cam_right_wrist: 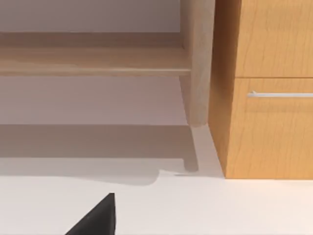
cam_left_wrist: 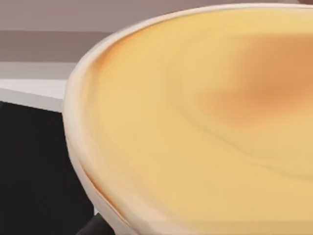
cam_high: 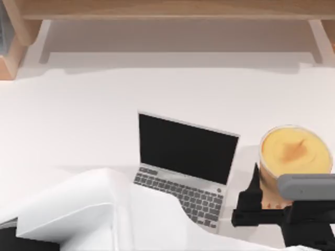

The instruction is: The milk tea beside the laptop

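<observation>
White tabletop (cam_high: 78,104) runs back to a pale wooden shelf unit (cam_high: 167,10) along the far edge. Near the middle sits the small silver laptop (cam_high: 183,151), lid open, with its black screen, grey keys and a round grey button at the right end of the hinge.

To the laptop's right is the milk tea (cam_high: 296,149), a round clear-rimmed cup with a creamy yellow-orange top and a tan body. The left arm reaches across the front of the table, and the left gripper (cam_high: 261,201) is at the cup's near side. One dark finger (cam_high: 255,183) presses the tan wall on the laptop side. The other is hidden under the grey wrist housing, so I judge the jaws closed on the cup's body. Gripping low on the wall keeps the cup upright and its top level.

The left wrist view has the creamy top close beneath it, which fits a grip from the side. The cup looks large against the laptop, so it is probably raised off the table. It already hangs near the laptop's right edge, apart from it, so lowering there should finish the task.

The right gripper (cam_right_wrist: 95,218) is parked facing a wooden cabinet (cam_right_wrist: 269,122). Whether it is open or closed I cannot tell.
</observation>
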Controlling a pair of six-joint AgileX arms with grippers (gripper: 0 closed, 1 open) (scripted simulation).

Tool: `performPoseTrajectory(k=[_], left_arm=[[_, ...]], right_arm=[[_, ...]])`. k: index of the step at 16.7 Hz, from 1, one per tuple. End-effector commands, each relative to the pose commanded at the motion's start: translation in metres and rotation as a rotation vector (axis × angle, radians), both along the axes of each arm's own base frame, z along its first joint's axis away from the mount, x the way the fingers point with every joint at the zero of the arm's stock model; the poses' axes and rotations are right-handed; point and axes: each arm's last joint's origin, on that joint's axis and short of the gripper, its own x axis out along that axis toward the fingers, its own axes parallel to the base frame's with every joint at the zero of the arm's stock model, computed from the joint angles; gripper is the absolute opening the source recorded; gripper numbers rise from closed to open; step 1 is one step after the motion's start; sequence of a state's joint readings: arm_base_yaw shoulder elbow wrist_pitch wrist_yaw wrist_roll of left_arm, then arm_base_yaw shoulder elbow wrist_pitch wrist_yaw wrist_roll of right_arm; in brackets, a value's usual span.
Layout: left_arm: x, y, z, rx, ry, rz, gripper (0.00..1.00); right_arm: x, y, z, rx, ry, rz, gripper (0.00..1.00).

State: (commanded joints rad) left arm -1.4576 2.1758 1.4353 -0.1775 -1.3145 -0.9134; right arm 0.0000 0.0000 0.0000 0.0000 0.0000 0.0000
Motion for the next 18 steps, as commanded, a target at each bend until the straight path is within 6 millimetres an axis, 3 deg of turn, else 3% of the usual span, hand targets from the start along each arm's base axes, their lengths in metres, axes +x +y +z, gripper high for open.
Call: performPoseTrajectory(k=[4, 12, 18], left_arm=[[-0.003, -0.001, 0.004, -0.017, 0.005, -0.014, 0.0], [-0.038, -0.012, 0.011, -0.081, 0.022, -0.131, 0.0], [-0.015, -0.007, -0.007, -0.047, -0.011, -0.041, 0.0]], right_arm=[[0.0, 0.0, 0.0, 0.0, 0.0, 0.0, 1.0], [0.0, 0.0, 0.0, 0.0, 0.0, 0.0, 1.0], [0.0, 0.0, 0.0, 0.0, 0.0, 0.0, 1.0]])
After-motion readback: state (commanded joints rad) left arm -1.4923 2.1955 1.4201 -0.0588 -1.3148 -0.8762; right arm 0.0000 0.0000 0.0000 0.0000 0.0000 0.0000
